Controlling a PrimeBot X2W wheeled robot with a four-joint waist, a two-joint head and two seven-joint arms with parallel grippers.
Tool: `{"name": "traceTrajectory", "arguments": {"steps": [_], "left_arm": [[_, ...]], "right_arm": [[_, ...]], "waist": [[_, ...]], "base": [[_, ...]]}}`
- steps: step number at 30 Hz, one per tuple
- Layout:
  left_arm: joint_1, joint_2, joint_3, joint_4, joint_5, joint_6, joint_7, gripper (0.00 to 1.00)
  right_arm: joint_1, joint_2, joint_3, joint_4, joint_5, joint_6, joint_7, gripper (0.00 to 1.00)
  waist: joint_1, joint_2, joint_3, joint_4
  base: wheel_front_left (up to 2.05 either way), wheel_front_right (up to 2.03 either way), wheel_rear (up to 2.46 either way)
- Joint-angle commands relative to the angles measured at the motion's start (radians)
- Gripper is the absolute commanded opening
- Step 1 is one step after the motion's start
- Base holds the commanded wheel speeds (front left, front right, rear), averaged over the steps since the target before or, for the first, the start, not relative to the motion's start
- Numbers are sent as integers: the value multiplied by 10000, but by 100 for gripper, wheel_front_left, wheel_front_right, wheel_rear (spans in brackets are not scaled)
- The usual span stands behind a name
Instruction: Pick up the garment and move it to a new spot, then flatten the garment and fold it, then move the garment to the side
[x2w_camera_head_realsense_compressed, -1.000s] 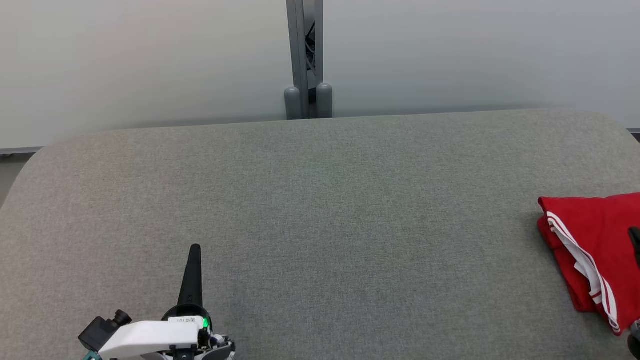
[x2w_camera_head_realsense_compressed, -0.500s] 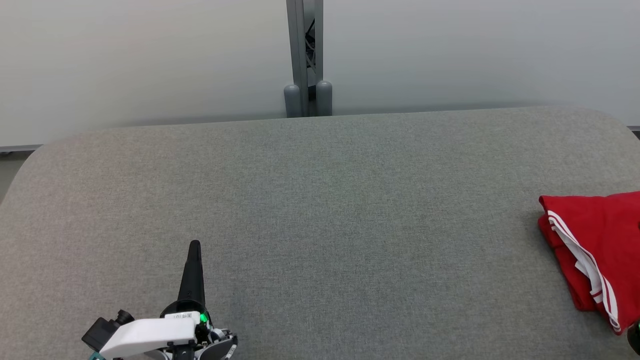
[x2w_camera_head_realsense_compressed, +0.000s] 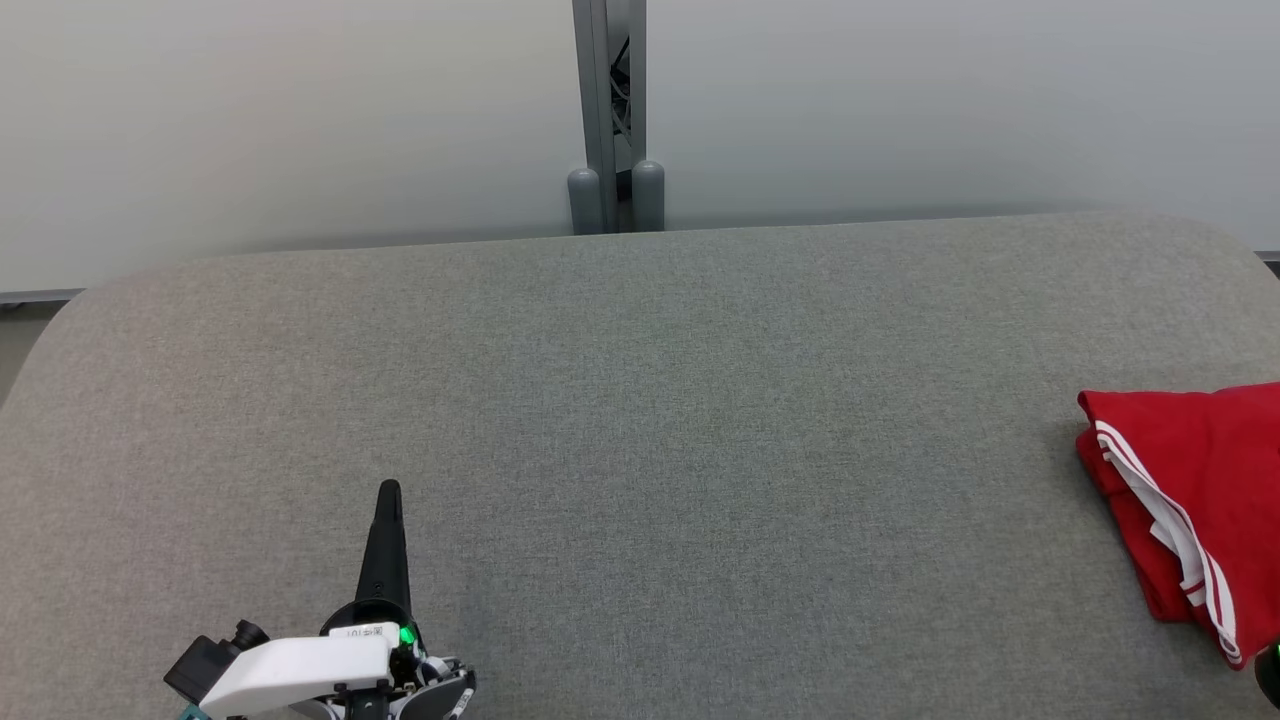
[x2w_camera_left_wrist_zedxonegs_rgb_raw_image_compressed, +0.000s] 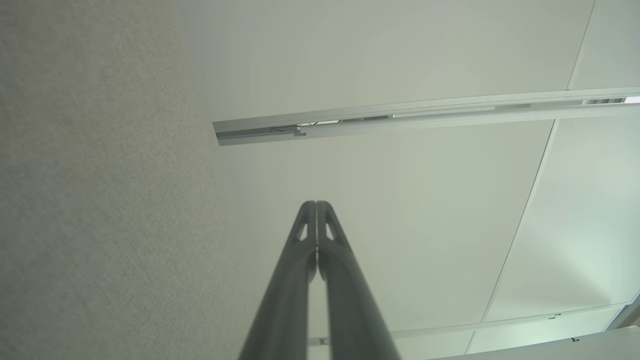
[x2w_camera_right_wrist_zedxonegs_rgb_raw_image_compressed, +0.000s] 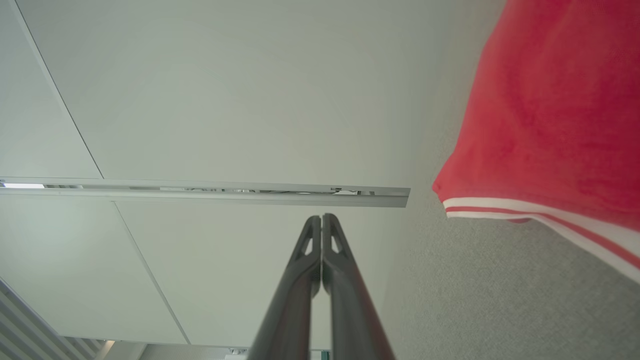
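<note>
Red folded garment far right, left gripper well apart

Left gripper, 7 o'clock in head view: long black taper rising from a round black collar. White label with small dark print on the collar, and a green LED lit at its 3 o'clock. Forearm shell smooth white, rounded. Black camera module with a small round knob at its 2 o'clock, bare metal hardware at its 4 o'clock. Wrist views: fingers dark grey, matte, each with a slim triangular cut-out near the tip. Right gripper: same build.
</note>
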Motion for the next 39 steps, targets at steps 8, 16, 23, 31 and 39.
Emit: {"name": "traceTrajectory", "arguments": {"steps": [8, 16, 23, 31, 39], "left_arm": [[-139, 31, 37, 11, -79, -46, -18, 0], [-139, 31, 37, 10, -79, -46, -18, 0], [-139, 31, 38, 10, -79, -46, -18, 0], [-139, 31, 38, 9, -80, -46, -18, 0], [-139, 31, 38, 9, -80, -46, -18, 0]], "right_arm": [[-82, -61, -20, 2, 55, 0, 27, 0], [-83, -60, -19, 2, 53, 0, 29, 0], [-83, -59, -22, 2, 52, 0, 30, 0], [-84, -59, -20, 2, 50, 0, 31, 0], [-84, -58, -21, 2, 49, 0, 32, 0]], "waist": [[0, 0, -1, 0], [0, 0, -1, 0], [0, 0, -1, 0], [0, 0, -1, 0], [0, 0, -1, 0]], "base": [[0, 0, 0], [0, 0, 0], [0, 0, 0], [0, 0, 0], [0, 0, 0]]}}
